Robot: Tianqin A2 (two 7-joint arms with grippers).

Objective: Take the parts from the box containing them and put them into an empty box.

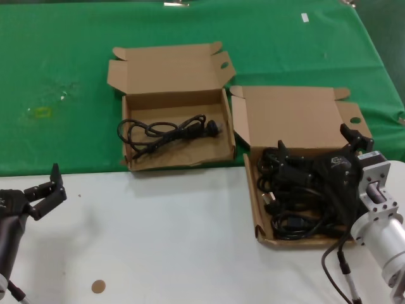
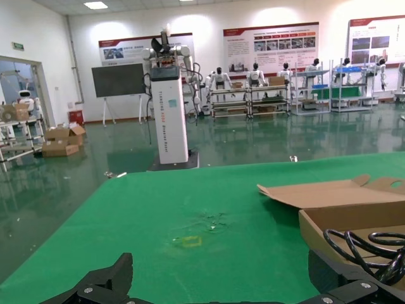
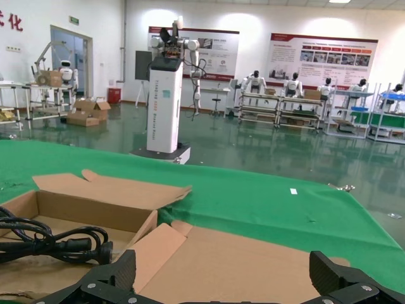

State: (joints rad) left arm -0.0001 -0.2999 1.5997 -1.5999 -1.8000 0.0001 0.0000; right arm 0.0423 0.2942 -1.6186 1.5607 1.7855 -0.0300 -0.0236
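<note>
- Two brown cardboard boxes sit with lids folded back on the table, the right one straddling and the left one just behind the line where the green cloth (image 1: 76,76) meets the bare white strip along the near edge, so each lies within an arm's reach.
- One box (image 1: 262,215), toward the table's right side, holds a tangled heap of black power cords (image 1: 297,196); this looks like the supply the task draws from.
- Beside it, nearer the table's middle, the other box (image 1: 136,164) holds a single looped cord (image 1: 168,132) with a loop sticking out over its left wall, so it reads as the receiving box, with most of the work left.
- The right end effector (image 1: 319,161) hangs over the heap with its fingers spread wide and nothing gripped, one finger by the pile's middle and the other at the box's far right corner, placed, I judge, to come down on a cord.
- The left end effector (image 1: 41,193) waits over the white strip at the near left corner of the table, fingers apart and empty, well clear of both boxes.
</note>
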